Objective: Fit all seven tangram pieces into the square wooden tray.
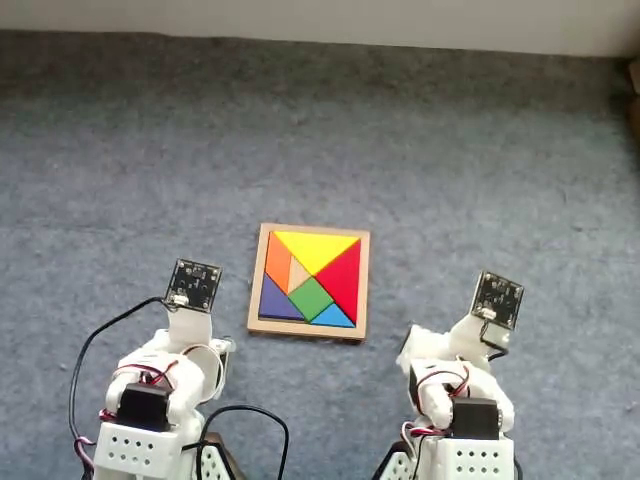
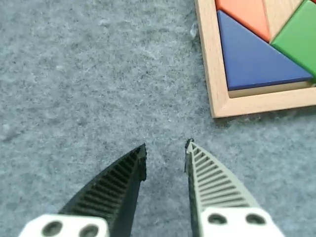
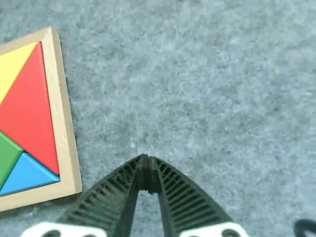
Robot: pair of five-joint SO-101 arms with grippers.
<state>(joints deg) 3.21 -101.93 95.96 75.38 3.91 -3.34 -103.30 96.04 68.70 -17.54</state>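
The square wooden tray (image 1: pixel 364 285) lies in the middle of the grey carpet with coloured tangram pieces filling it: yellow (image 1: pixel 314 248), red (image 1: pixel 345 277), orange (image 1: pixel 278 264), tan (image 1: pixel 298 272), green (image 1: pixel 311 298), dark blue (image 1: pixel 277 301) and light blue (image 1: pixel 331 315). My left gripper (image 2: pixel 165 148) hovers over bare carpet a little off the tray's near left corner (image 2: pixel 219 106), open, with nothing between its fingers. My right gripper (image 3: pixel 146 160) is shut and empty over the carpet, just off the tray's near right corner (image 3: pixel 69 182).
Both arm bases stand at the near edge, left (image 1: pixel 160 400) and right (image 1: pixel 460 400), with black cables (image 1: pixel 245 420) trailing beside the left one. Bare grey carpet (image 1: pixel 320 130) stretches beyond the tray up to a pale wall.
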